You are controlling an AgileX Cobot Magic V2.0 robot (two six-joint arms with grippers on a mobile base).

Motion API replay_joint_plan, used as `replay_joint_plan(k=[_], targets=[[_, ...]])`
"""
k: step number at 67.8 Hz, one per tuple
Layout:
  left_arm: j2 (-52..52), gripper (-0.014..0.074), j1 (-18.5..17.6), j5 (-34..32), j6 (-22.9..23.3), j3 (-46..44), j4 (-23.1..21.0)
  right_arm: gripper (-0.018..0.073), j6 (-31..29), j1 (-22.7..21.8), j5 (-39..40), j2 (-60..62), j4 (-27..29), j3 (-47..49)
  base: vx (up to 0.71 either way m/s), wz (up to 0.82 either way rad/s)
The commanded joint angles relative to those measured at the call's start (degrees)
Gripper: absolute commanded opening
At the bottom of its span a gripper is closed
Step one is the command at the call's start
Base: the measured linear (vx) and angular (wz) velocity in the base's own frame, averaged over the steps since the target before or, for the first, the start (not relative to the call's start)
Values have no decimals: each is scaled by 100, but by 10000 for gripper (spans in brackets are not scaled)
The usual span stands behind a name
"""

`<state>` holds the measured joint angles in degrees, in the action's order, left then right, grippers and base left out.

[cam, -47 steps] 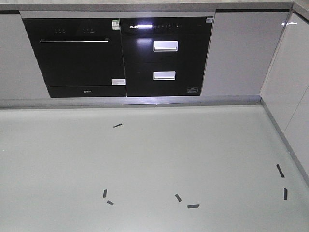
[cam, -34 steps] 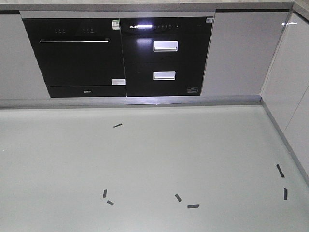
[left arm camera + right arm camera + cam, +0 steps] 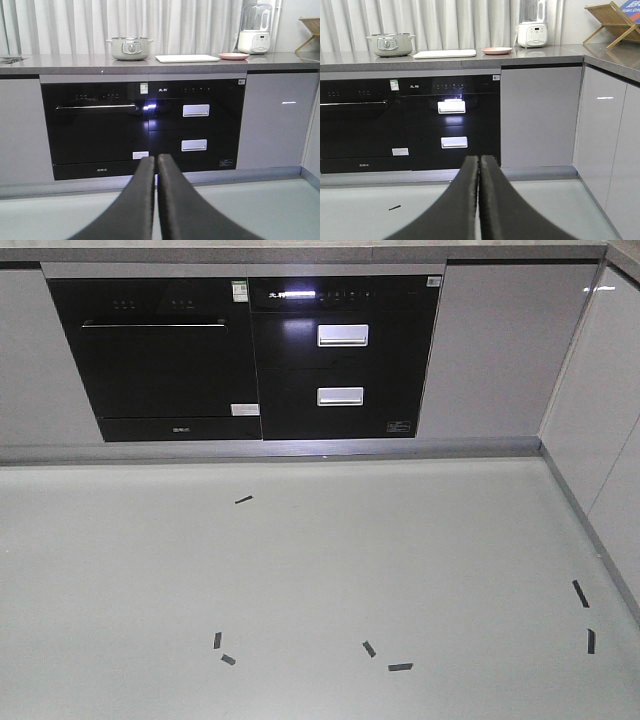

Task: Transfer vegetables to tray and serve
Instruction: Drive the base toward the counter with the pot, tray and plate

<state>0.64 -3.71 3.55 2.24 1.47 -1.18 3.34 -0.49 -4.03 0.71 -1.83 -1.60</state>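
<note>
Tray (image 3: 187, 58) beside pink plate (image 3: 233, 56) on counter (image 3: 75, 62) — left pincer (image 3: 155, 159) and right pincer (image 3: 479, 159) closed.

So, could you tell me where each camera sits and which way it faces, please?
Front-facing: high on the robot, angled down at the floor and black appliances; no robot parts show.
Left wrist: behind the shut left gripper, level, facing the counter and tray.
Right wrist: behind the shut right gripper, facing the same counter, further right.
Shared: both wrist views show the tray, pot and pink plate.
</note>
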Motion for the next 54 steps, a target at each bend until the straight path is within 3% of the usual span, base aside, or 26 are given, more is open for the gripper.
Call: replay_joint_plan(k=[1,54], targets=[[82,-6,1,-417,49,153,-15,-6,-42,-18,443,47,-46,-91,0,0],[82,-6,1,-417,49,153,-15,-6,-42,-18,443,47,-46,-91,1,0]])
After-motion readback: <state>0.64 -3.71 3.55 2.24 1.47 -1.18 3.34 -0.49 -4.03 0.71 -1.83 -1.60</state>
